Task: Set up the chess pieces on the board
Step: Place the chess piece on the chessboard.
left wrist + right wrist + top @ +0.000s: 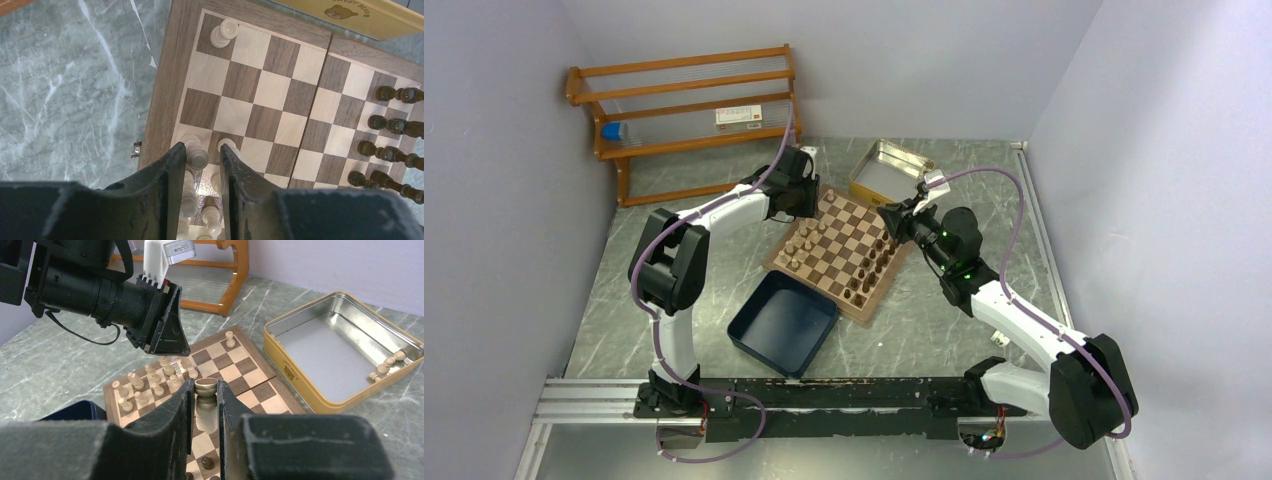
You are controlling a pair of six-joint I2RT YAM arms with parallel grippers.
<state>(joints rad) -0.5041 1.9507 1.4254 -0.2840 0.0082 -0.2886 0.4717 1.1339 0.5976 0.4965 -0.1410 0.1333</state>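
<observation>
The checkered wooden board [844, 225] sits on the marbled table [944, 310], mostly dressed. Light pieces [804, 245] crowd its left side and dark pieces [874, 265] its right. A few light ones [387, 361] are lying in the shiny tin [320, 347], not yet on the board. My right tool [204, 387] pinches a round-topped turned piece [206, 383] above the board. My left tool [202, 150] stands narrow around a light piece [196, 157]; whether it grips, I cannot tell.

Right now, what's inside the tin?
A few light chess pieces lie on their sides in the right corner of the tin; the rest of the floor shows bare. Its near wall hides a thin strip of floor.
</observation>
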